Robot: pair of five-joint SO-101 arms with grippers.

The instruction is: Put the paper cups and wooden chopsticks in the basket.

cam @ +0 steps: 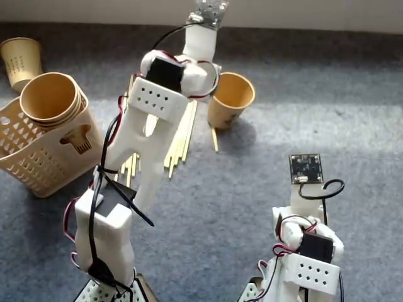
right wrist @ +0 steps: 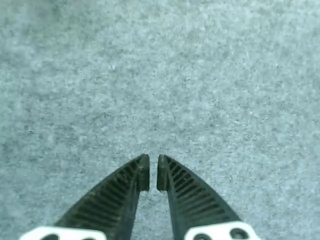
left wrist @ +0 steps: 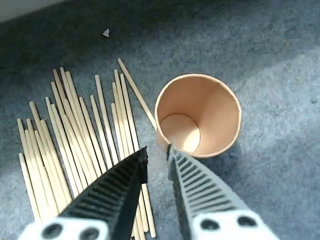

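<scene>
- Your worktop (cam: 327, 107) is covered in grey, carpet-like fabric.
- Your left claw (left wrist: 157, 152) has its jaws narrowly apart, above and just left of a paper cup (left wrist: 210, 100).
- The wooden chopsticks (left wrist: 75, 135) lie loose just beside that claw, opposite the cup.
- The basket (cam: 38, 157), with stacked cups (cam: 50, 97) in it, sits well apart from the left claw.
- Your right claw (right wrist: 149, 172) has its jaws together over bare fabric.
</scene>
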